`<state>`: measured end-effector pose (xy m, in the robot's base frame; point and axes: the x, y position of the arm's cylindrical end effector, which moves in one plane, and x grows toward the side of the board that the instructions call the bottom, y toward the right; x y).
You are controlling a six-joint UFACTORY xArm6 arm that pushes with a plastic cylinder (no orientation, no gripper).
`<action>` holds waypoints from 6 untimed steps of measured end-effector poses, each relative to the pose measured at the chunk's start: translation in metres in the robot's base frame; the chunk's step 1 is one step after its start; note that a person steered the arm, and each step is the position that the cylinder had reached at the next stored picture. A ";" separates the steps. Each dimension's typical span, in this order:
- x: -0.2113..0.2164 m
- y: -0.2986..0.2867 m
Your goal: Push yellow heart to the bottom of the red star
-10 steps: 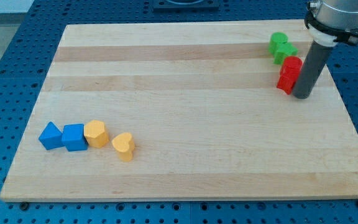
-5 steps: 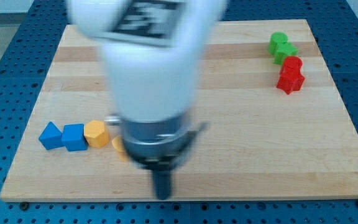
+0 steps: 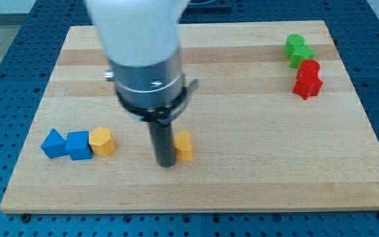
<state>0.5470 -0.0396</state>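
The yellow heart (image 3: 185, 146) lies on the wooden board (image 3: 242, 131) left of centre, near the view's bottom. My tip (image 3: 166, 163) stands against its left side, partly hiding it. The red star (image 3: 306, 86) sits far off at the view's upper right, just below a second red block (image 3: 310, 68). The arm's white and grey body (image 3: 140, 52) rises above the tip and covers the board's upper left middle.
Two green blocks (image 3: 297, 49) sit above the red ones near the board's top right corner. At the lower left, a blue block (image 3: 53, 143), a blue cube (image 3: 79, 145) and a yellow hexagonal block (image 3: 102, 141) stand in a row.
The arm swung from the red blocks to the lower left. The yellow heart has slid to the right, away from the yellow hexagonal block, with my tip now on its left.
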 end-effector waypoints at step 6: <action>-0.024 0.082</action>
<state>0.5229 0.0429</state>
